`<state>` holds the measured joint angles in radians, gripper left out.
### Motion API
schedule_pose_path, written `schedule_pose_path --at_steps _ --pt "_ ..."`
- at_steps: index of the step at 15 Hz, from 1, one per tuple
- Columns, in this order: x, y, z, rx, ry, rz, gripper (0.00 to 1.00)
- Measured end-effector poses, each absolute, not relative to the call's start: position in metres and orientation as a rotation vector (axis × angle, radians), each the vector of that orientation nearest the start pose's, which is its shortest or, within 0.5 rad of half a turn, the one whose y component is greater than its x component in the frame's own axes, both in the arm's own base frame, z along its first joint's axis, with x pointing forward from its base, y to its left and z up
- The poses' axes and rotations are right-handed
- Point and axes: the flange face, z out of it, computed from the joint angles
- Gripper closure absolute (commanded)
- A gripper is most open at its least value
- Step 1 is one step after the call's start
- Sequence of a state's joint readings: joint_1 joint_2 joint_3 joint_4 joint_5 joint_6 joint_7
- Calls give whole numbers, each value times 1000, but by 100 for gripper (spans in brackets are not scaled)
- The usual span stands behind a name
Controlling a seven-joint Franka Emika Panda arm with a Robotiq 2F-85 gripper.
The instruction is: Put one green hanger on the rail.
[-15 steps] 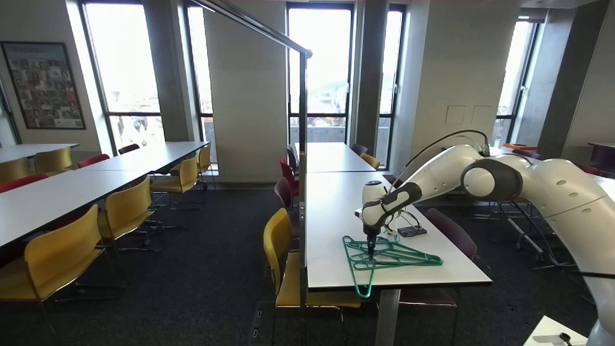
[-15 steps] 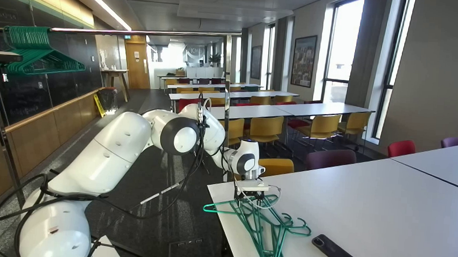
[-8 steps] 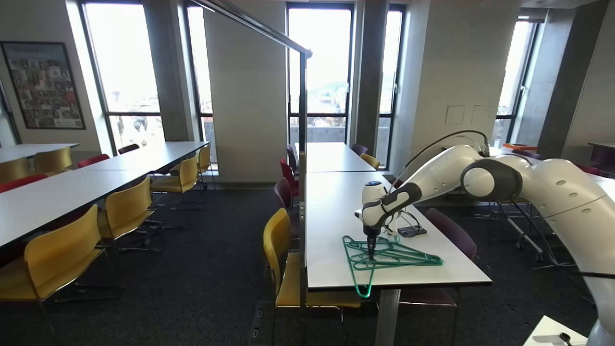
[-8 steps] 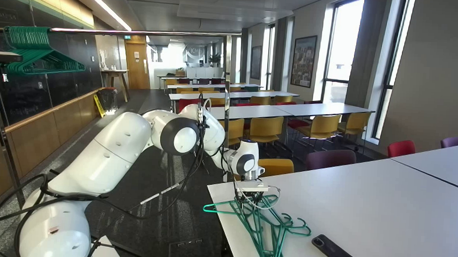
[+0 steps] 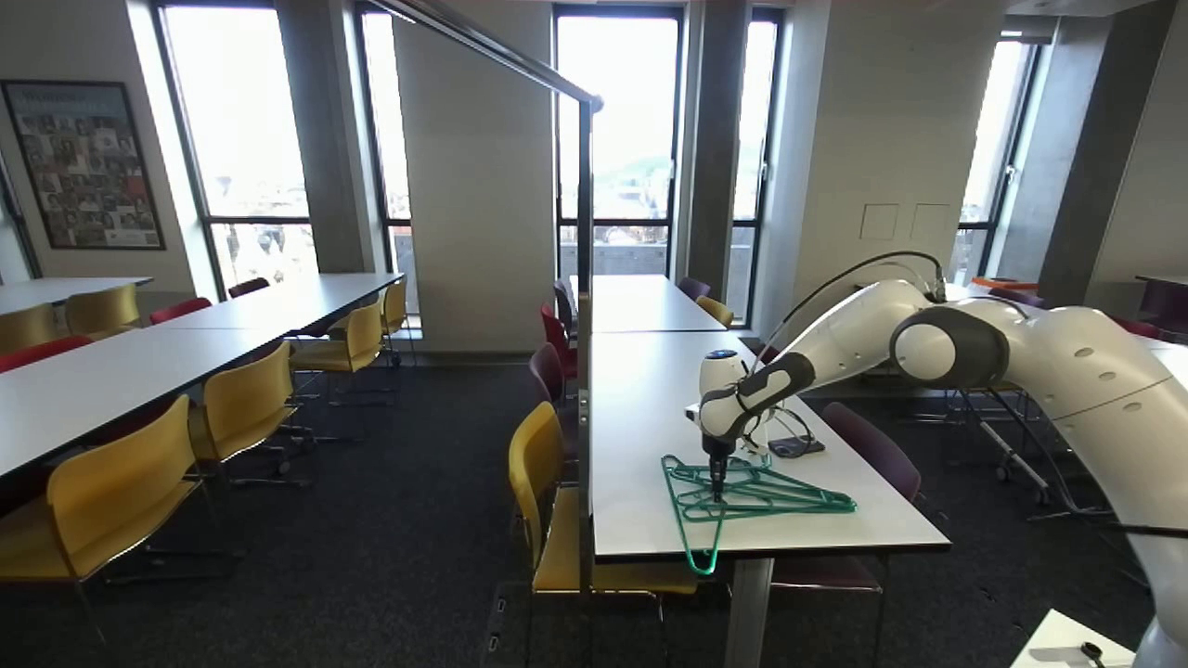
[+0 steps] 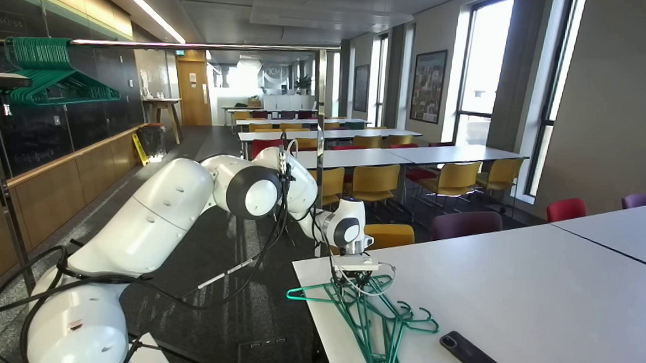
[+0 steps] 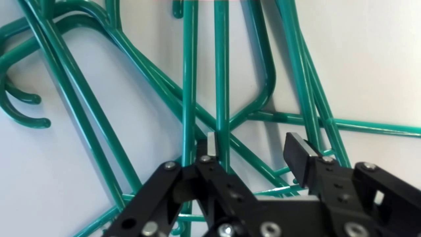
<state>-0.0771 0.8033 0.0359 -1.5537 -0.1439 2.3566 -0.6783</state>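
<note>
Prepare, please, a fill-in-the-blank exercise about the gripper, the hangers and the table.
The hangers on the table are all ____ in colour.
In the wrist view, the gripper is not shut but ____.
In an exterior view, other hangers hang from the ____.
On the table lies a dark ____.

Missing words: green; open; rail; phone.

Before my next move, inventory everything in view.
Rail: one, grey, atop post.
Hung hangers: many, green, on rail.
Loose hangers: several, green, tangled on nearest table.
Phone: one, dark, same table.
Tables: several, white, in rows.
Chairs: many, yellow, red, purple, along tables.
Windows: several, dark-framed, along one wall.
Framed pictures: at least two, dark-edged, same wall.
Blackboard: one, dark, opposite windows.
Door: one, brown, far end.
Gripper: one, black, open among loose hangers.
Arm: one, white, above gripper.
</note>
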Motion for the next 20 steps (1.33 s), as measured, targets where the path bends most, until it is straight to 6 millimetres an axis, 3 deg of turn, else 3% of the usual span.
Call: schedule_pose_path --at_steps 3,6,7,8,9,20 --pt "702 -36 173 -3004 -1140 42 72" --pt "702 -39 174 -3007 -1134 40 68" --pt "702 -40 174 -3008 -1132 40 75" --pt "702 -41 174 -3009 -1130 39 93" --pt "702 -42 174 -3010 -1128 39 99" --pt "703 -55 179 -3034 -1085 30 98"
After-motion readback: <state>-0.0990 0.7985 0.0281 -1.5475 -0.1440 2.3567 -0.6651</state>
